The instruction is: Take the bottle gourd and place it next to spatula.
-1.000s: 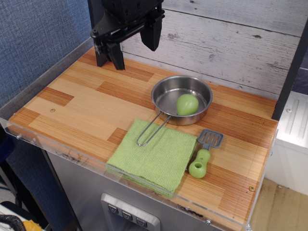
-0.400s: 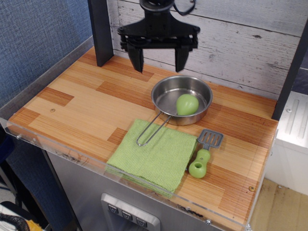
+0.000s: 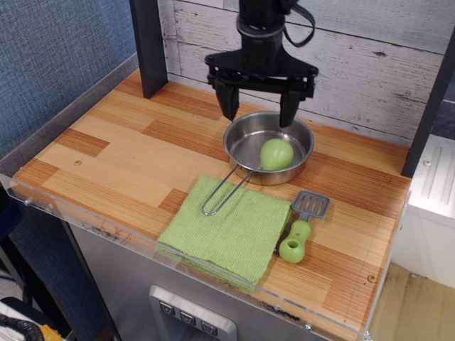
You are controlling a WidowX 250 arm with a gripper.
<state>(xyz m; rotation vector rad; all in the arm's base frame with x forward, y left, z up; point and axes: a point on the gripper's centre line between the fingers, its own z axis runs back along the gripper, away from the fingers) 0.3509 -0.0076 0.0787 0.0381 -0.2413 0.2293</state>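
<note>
The light green bottle gourd (image 3: 276, 153) lies inside the steel pan (image 3: 245, 145), toward its right side. My gripper (image 3: 259, 114) hangs open above the pan's back rim, its two black fingers spread wide, nothing between them. It stands a little behind and above the gourd, not touching it. The spatula (image 3: 303, 226), with a grey slotted blade and chunky green handle, lies on the wood to the front right of the pan, beside the cloth.
A green cloth (image 3: 226, 229) lies at the front under the pan's wire handle (image 3: 222, 192). A dark post (image 3: 148, 44) stands at the back left. A planked wall runs behind. A clear lip edges the table front.
The gripper has swung from the back left corner rightward and down to just above the pan, staying open. Gourd, pan and spatula have not moved.
</note>
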